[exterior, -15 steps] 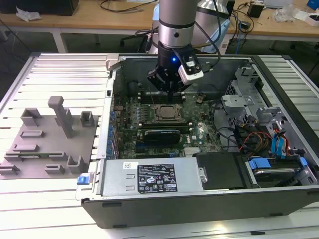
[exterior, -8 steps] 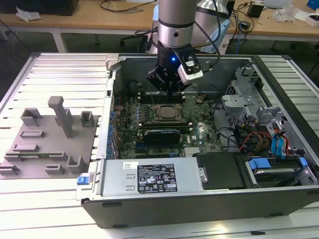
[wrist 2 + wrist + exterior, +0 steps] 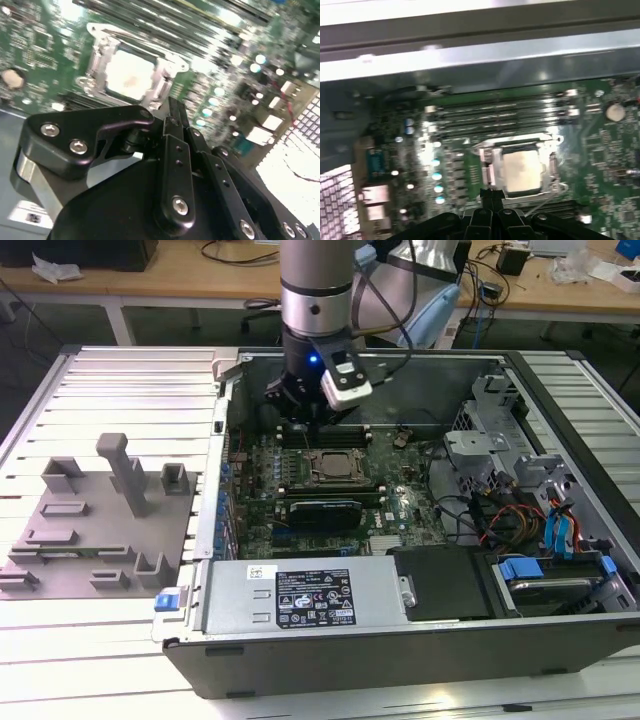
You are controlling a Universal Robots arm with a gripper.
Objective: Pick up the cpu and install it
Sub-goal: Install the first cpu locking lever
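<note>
Nearest in the exterior view, a grey power supply cover (image 3: 240,590) is seen along the front of the open computer case, with a white sticker (image 3: 314,599) bearing black print stuck on it. At the exterior view's left, outside the case, a grey fixture plate (image 3: 100,530) with upright posts is laid on the slatted table (image 3: 100,660). At the exterior view's right, a drive cage (image 3: 520,490) with blue tabs and coloured wiring is noted. Behind the cover the green motherboard (image 3: 260,490) is exposed. Near its middle the cpu (image 3: 335,463) is found lying flat inside the metal-rimmed socket frame (image 3: 97,62), silvery top upward. The same seating is shown in both wrist views. Just beyond the socket, over the memory slots (image 3: 330,432), the gripper (image 3: 489,192) is held on the arm (image 3: 315,300), above the board and apart from the cpu. Its fingers (image 3: 173,112) are drawn together to a narrow tip, and nothing is gripped between them. Farther off, the case wall (image 3: 470,50) is seen, and wooden tables (image 3: 150,285) strewn with cables are noted at the back.
</note>
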